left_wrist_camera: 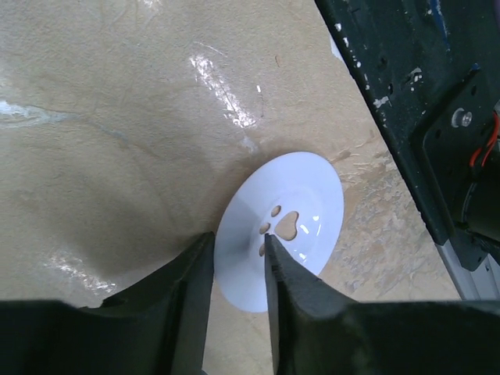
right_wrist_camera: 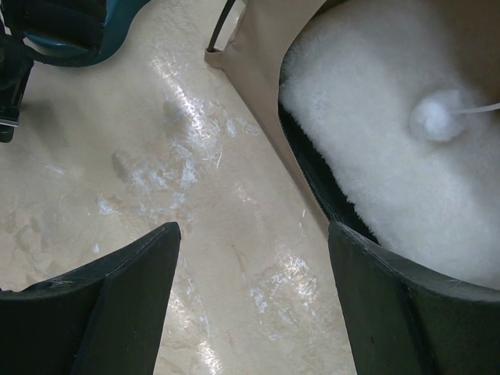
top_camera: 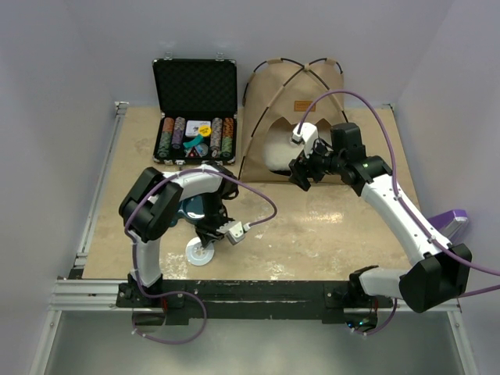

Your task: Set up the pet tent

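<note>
The pet tent (top_camera: 273, 101) stands at the back middle of the table (top_camera: 328, 234), beside an open poker chip case (top_camera: 194, 82), and the right gripper (top_camera: 301, 176) hovers at its doorway, jaws spread wide and empty. Near the front edge, the left gripper (left_wrist_camera: 237, 242) sits with narrow jaws over the rim of a white paw-print dish (left_wrist_camera: 308, 187); whether they pinch it I cannot tell.
</note>
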`<state>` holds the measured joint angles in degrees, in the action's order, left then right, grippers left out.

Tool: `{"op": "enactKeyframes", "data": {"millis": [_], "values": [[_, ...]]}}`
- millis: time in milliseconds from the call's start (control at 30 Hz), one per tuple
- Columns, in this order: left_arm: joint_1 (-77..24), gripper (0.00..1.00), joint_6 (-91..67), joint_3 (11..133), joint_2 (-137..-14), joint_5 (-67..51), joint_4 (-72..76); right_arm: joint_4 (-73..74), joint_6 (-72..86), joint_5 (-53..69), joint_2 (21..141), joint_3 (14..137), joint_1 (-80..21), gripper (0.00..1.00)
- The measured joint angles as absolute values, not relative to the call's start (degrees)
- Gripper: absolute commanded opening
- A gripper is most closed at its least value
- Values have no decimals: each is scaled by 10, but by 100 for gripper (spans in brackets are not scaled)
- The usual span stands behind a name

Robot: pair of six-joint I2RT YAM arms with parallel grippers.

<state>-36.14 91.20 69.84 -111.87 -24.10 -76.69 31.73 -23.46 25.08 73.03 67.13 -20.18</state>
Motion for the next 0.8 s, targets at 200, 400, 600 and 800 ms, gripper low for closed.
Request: {"op": "enactKeyframes", "data": {"millis": [200,400,600,800], "values": [[-361,0,898,691,-1120,-246,-759,317,-235,251,730,671,-202,79],[-361,0,878,689,-1126,-263,-804,317,-236,251,729,669,-202,79],[-360,0,842,689,-1075,-286,-801,320,-237,251,722,665,-202,79],[-336,0,765,705,-976,-338,-785,324,-248,251,721,665,-202,78]]}}
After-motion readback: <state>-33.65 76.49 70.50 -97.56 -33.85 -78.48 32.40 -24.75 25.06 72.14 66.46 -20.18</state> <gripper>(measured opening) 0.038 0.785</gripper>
